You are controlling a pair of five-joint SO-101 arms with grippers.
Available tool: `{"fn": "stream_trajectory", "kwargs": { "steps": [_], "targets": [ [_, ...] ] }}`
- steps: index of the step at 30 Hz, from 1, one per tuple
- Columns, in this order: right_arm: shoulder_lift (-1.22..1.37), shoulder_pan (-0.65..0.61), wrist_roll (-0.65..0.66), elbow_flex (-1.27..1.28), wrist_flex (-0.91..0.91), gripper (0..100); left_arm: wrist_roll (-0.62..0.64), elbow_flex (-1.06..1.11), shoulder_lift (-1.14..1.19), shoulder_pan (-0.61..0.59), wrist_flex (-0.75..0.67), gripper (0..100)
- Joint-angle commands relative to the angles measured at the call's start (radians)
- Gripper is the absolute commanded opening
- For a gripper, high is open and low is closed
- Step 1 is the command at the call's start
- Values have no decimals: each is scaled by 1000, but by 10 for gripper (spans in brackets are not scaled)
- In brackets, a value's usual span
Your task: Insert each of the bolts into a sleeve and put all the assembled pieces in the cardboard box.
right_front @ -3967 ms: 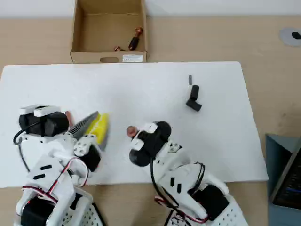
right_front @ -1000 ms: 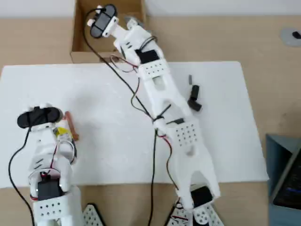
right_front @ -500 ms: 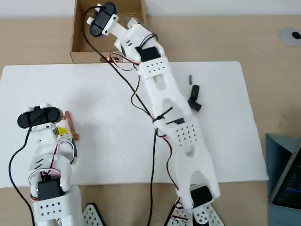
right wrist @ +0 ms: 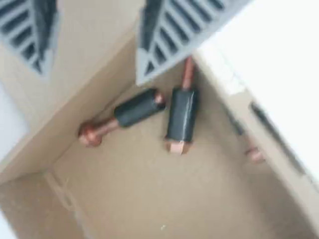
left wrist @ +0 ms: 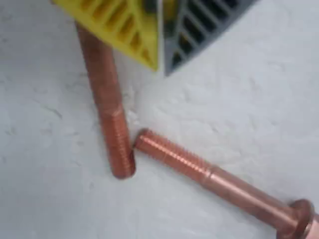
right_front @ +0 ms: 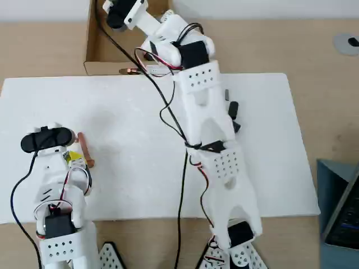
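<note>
My right arm [right_front: 190, 84] stretches across the white mat to the cardboard box [right_front: 90, 45]. Over the box floor [right wrist: 149, 194] my right gripper [right wrist: 94, 50] hangs open and holds nothing. Below it lie three assembled pieces, each a copper bolt in a black sleeve [right wrist: 135, 107] [right wrist: 180, 117]. My left gripper [left wrist: 160, 62] points down at the mat, its yellow and grey fingers shut with nothing between them. Two bare copper bolts lie there: one [left wrist: 107, 109] beside the yellow finger, the other [left wrist: 214, 179] a little farther off. Black sleeves [right_front: 233, 108] lie near the right arm, partly hidden.
The white mat [right_front: 129, 123] covers most of the wooden table. A dark laptop [right_front: 339, 207] sits at the right edge and a round grey fitting [right_front: 348, 42] at the far right corner. Cables trail from the right arm across the mat's middle.
Four seconds ago both arms were folded near the front edge. The right arm has since extended to the box and, over the last second, moved farther over it. The left arm stays still.
</note>
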Motion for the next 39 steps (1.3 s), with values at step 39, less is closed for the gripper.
{"fn": "stream_trajectory", "kwargs": {
  "steps": [39],
  "targets": [
    [-1259,380,-381,1201,410,134,-3,12,-7,-3,5,3]
  ]
}}
